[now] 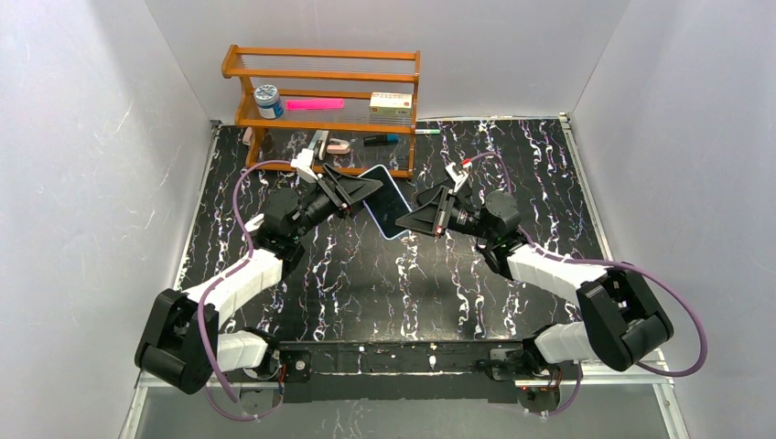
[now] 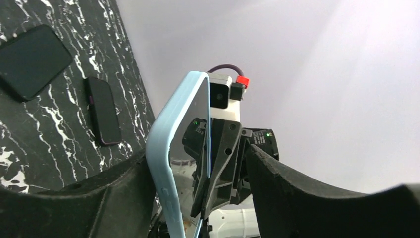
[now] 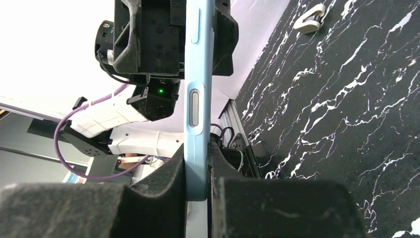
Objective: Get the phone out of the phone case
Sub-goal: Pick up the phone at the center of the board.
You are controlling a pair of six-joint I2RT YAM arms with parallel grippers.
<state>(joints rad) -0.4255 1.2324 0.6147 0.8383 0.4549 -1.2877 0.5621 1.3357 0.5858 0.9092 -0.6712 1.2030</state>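
Right fingers (image 3: 158, 191) clamped tight on near edge of phone case (image 1: 388, 201), held on edge above worktop (image 1: 366, 293). Phone (image 2: 190, 163) seated inside. Farther along, left fingers (image 2: 114, 198) part-open, straddling case, not gripping. Best: left catches case lip only, peels corner back; right holds firm.

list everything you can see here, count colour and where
case: 1, light blue, phone inside, held above table centre
shelf: 1, orange wood, table's back
jar: 1, white and blue, shelf left
strip: 1, pink, shelf middle
box: 1, whitish, shelf right
small items: several, mixed, under shelf
clip: 1, white, on table
dark phones: 2, black, flat on table
table: 1, black marbled, under everything
left claw: 1, black, straddling case
right claw: 1, black, shut on case
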